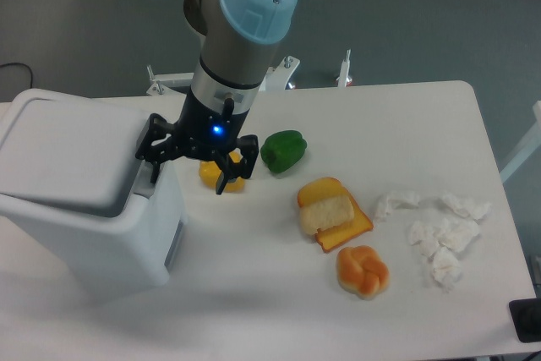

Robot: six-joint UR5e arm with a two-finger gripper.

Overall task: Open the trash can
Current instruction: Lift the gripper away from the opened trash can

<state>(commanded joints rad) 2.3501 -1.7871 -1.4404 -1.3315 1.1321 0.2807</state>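
The trash can (93, 234) is a large white boxy bin at the table's left. Its flat white lid (72, 154) stands slightly raised at the right side, with a dark gap under its near edge. The grey latch tab (145, 185) sits at the bin's right rim. My gripper (190, 177) hangs open just right of the bin. Its left fingertip (155, 172) is down at the latch tab, and its right fingertip (226, 182) hangs over a yellow item. Nothing is held between the fingers.
A yellow item (218, 177) lies partly behind the gripper, with a green pepper (283, 150) next to it. A sandwich-like piece (331, 211), a bread roll (363, 270) and several crumpled tissues (435, 230) lie to the right.
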